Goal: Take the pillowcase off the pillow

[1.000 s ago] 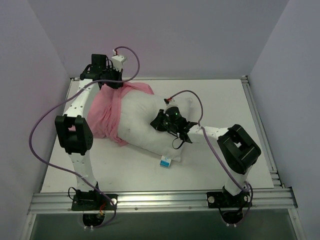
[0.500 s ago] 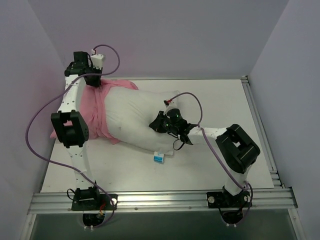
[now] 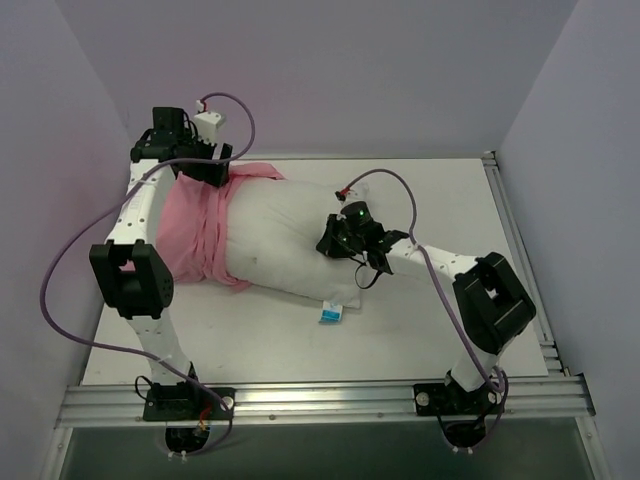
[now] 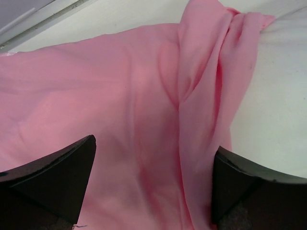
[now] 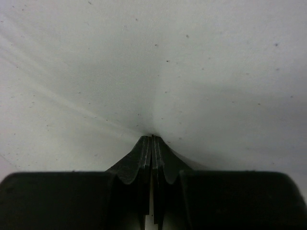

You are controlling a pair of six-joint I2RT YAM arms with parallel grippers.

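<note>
Right gripper point(image 5: 152, 138) is clamped tight on a pinch of the plump white rectangular pillow point(image 3: 275, 240), near its right end. Left gripper point(image 4: 153, 146) is spread wide, hovering over the bunched pink fabric pillowcase point(image 3: 190, 230), which only covers the pillow's left end on the white table point(image 3: 450, 200).

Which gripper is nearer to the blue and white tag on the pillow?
Right. The right gripper pinches the pillow just beyond the tag; the left gripper is open over the pink pillowcase, far off.
</note>
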